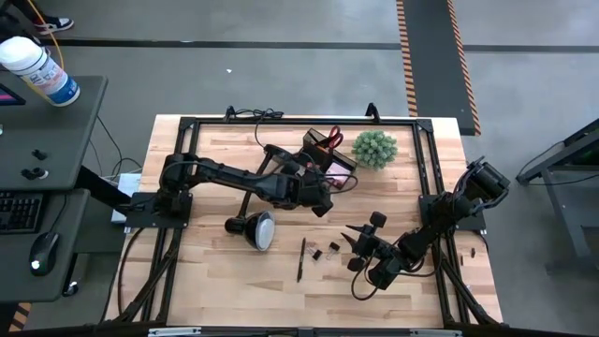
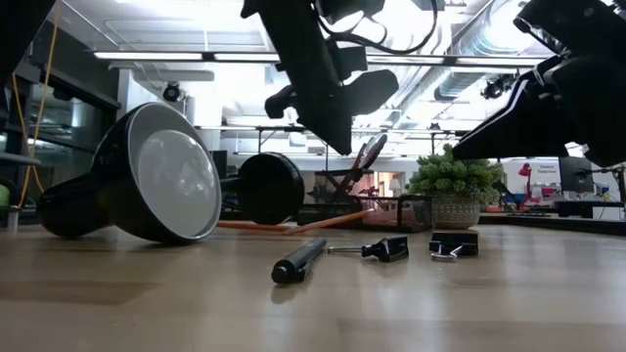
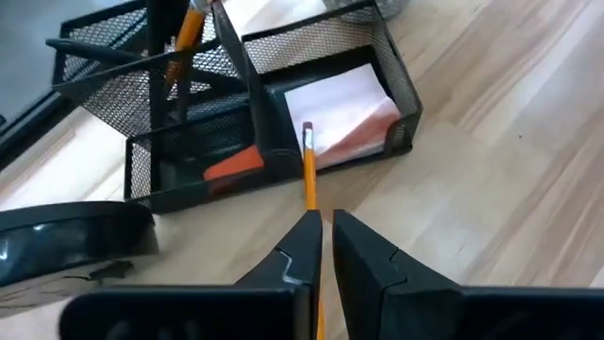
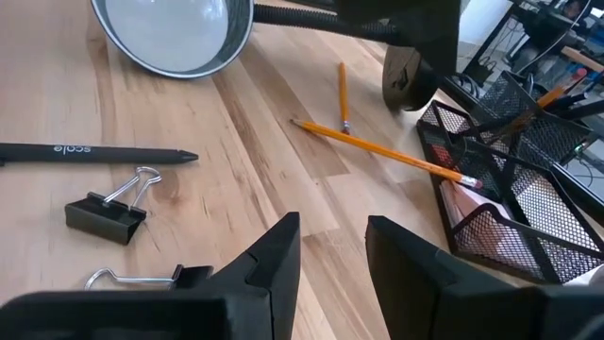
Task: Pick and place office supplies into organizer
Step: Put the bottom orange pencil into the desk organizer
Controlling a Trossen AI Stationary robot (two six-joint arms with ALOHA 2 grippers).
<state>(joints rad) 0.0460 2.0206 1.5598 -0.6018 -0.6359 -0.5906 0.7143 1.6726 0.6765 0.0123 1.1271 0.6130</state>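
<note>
The black mesh organizer [image 1: 328, 154] stands at the table's far middle. It holds the pink sticky-note pad [image 3: 344, 118] in its tray and scissors [image 1: 329, 139] in its cup. A yellow-orange pencil [image 3: 309, 175] leans with its eraser end on the tray's low front wall, its tip on the table. A second pencil [image 4: 342, 94] lies beside it. My left gripper [image 3: 326, 219] hovers above the leaning pencil, empty and all but shut. My right gripper [image 4: 333, 227] is open and empty to the right of two binder clips [image 4: 106, 212] [image 2: 453, 244] and the black pen [image 4: 94, 151].
The black desk lamp [image 1: 255, 229] lies on its side left of the pen, its shade facing right. The green plant ball [image 1: 374, 148] stands right of the organizer. Bare wood shows along the near edge [image 1: 281, 300].
</note>
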